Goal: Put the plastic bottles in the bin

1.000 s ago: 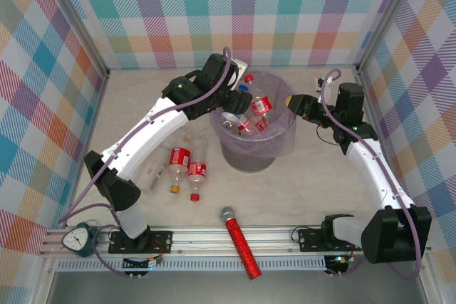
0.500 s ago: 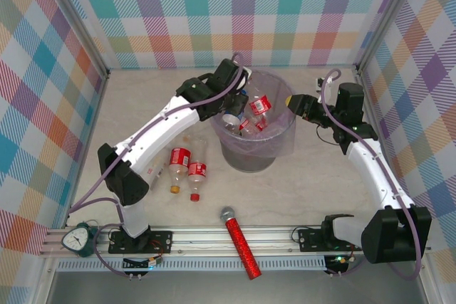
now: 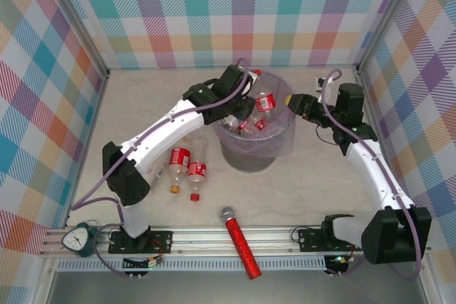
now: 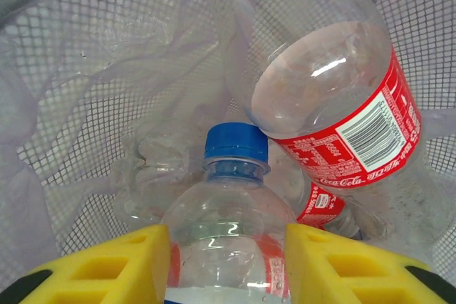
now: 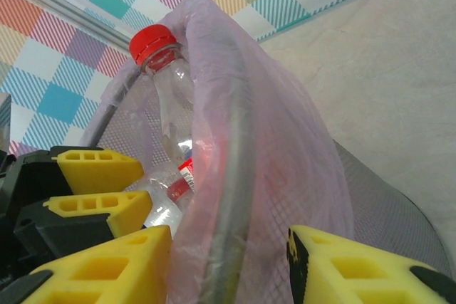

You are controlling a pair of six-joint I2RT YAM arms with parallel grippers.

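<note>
on beige tabletop [image 3: 142,97]: bin [image 3: 256,156], bottles [image 3: 179,164], microphone [image 3: 241,243]; checked walls [image 3: 214,12] around

Between the matt yellow plastic fingers [image 4: 107,265] of the left pincer [image 4: 226,247], the blue-capped bottle [image 4: 228,201] is clear, glossy plastic with a ribbed cap. Beyond that pincer, the red-labelled bottle [image 4: 320,90] wears a shiny printed film. The bin [image 3: 249,156] is grey wire mesh. A thin, crinkled, translucent lavender bag [image 5: 285,140] lies between the right pincer's [image 5: 228,240] fingers. The desk [image 3: 306,183] looks smooth, matt beige.
</note>
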